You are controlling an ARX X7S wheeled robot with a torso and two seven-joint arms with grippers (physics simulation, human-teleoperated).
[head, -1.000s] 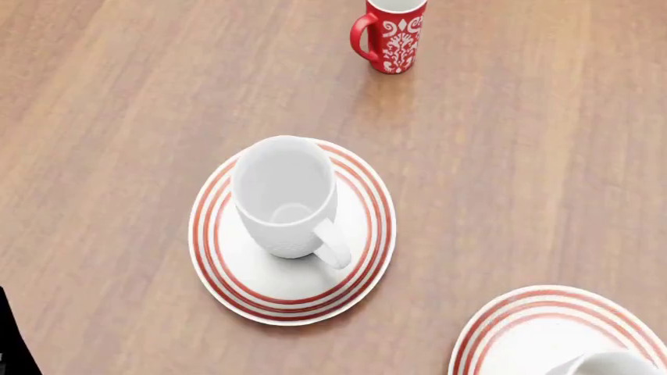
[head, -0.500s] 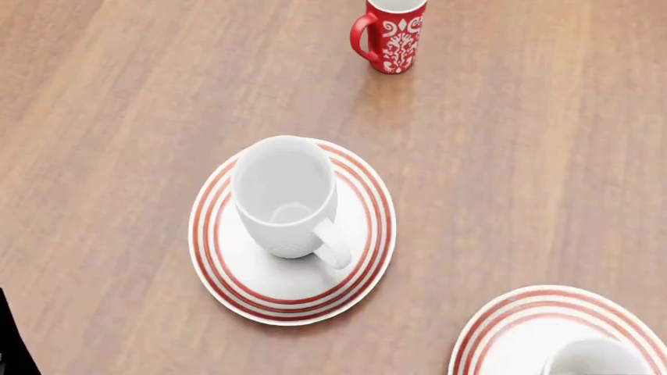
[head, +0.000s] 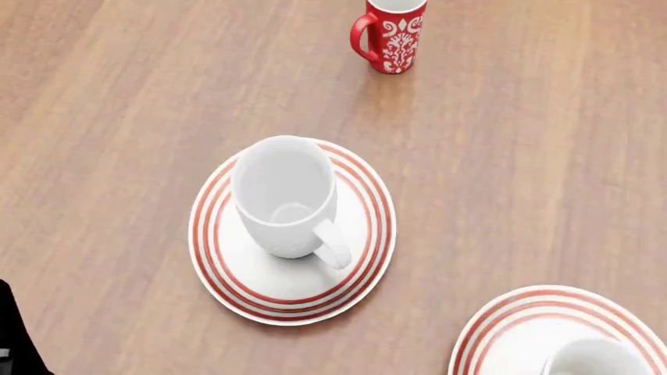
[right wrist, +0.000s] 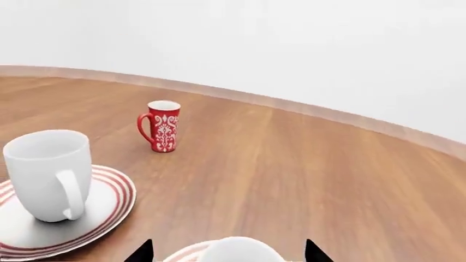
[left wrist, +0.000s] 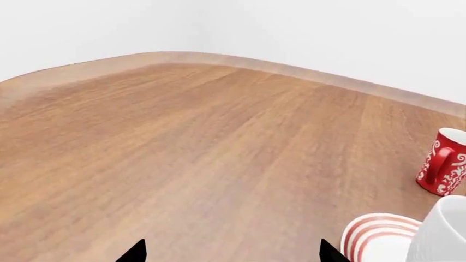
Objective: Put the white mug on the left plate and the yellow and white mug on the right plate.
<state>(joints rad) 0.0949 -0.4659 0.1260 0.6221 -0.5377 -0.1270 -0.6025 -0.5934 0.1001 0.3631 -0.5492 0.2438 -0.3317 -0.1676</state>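
The white mug (head: pixel 283 195) stands upright on the left plate (head: pixel 360 258), its handle toward me; both also show in the right wrist view, mug (right wrist: pixel 47 172) and plate (right wrist: pixel 109 199). On the right plate (head: pixel 521 328) at the bottom right edge stands a small mug (head: pixel 596 359). Only its white top shows, so I cannot see any yellow. My right gripper (right wrist: pixel 227 254) is open, with this mug's top (right wrist: pixel 240 250) between its spread tips, not touching them. My left gripper (left wrist: pixel 231 254) is open and empty over bare wood, left of the left plate (left wrist: pixel 368 234).
A red mug with a white floral pattern (head: pixel 391 35) stands at the back of the wooden table (head: pixel 125 117); it also shows in both wrist views (left wrist: pixel 444 169) (right wrist: pixel 162 126). The table's curved far edge (left wrist: pixel 218 57) meets a white wall.
The small mug's white top at the bottom right has shifted a little left and further onto the right plate. The dark part of my left arm at the lower left edge has risen slightly.
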